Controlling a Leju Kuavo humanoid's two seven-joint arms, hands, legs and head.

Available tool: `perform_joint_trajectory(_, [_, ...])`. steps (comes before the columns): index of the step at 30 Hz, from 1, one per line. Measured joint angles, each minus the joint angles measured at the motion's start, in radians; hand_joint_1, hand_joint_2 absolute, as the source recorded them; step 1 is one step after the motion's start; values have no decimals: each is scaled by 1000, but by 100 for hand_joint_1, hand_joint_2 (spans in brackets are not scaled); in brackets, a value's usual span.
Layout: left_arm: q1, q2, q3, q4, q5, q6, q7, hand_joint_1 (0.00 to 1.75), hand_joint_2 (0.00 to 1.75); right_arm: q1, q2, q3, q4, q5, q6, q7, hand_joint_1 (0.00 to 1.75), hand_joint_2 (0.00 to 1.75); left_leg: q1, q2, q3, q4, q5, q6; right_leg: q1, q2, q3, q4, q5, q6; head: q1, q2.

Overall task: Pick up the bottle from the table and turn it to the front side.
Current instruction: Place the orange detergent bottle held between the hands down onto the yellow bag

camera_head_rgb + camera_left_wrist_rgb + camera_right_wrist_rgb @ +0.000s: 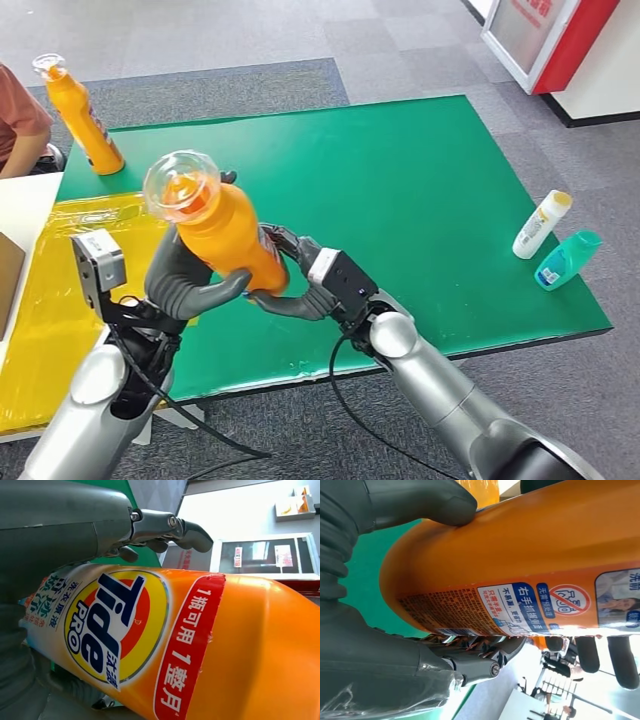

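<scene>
Bottle: orange detergent bottle point(226, 232) with a clear cap, held tilted in the air above the near left part of the green mat point(423, 190); cap end up and toward the left, base toward the right.
Bottle label: in the left wrist view, the bottle point(211, 645) shows a yellow and orange logo and a red band of print; in the right wrist view, the bottle point(531, 560) shows small print and a warning symbol.
Left hand: left hand point(185, 280) grips the bottle's middle from below, fingers wrapped round it.
Right hand: right hand point(290, 285) holds the bottle's base end, thumb and fingers on opposite sides.
Second orange bottle: second orange bottle point(79, 112) stands upright at the far left corner of the mat.
White bottle: white bottle point(540, 224) stands near the mat's right edge.
Teal bottle: teal bottle point(567, 259) stands just beside the white bottle, nearer the edge.
Yellow sheet: yellow sheet point(38, 330) covers the surface left of the mat.
Person: a person's sleeve and arm point(19, 120) at the far left edge.
</scene>
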Motion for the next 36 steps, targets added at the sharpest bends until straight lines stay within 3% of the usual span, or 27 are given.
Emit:
perform_joint_trajectory(23, [-20,1,-27,0,-3,-4,14,0,175,-10,0,28,13,71,-53,1,175,175,0,0,0,0,0,0,0,0,0,0,0,0,0,0])
perform_joint_trajectory(24, [-20,1,-29,0,-4,-4,14,8,175,-11,0,28,16,75,-57,1,175,175,0,0,0,0,0,0,0,0,0,0,0,0,0,0])
perform_joint_trajectory(27, [-20,1,-36,0,-5,-4,14,139,175,-13,1,29,23,83,-64,1,175,175,0,0,0,0,0,0,0,0,0,0,0,0,0,0])
perform_joint_trajectory(28, [-20,1,-38,0,-6,-4,14,175,175,-13,1,29,26,85,-65,1,175,175,0,0,0,0,0,0,0,0,0,0,0,0,0,0])
perform_joint_trajectory(36, [-22,5,-44,0,-16,-4,15,175,175,-15,1,30,40,90,-69,0,175,175,0,0,0,0,0,0,0,0,0,0,0,0,0,0])
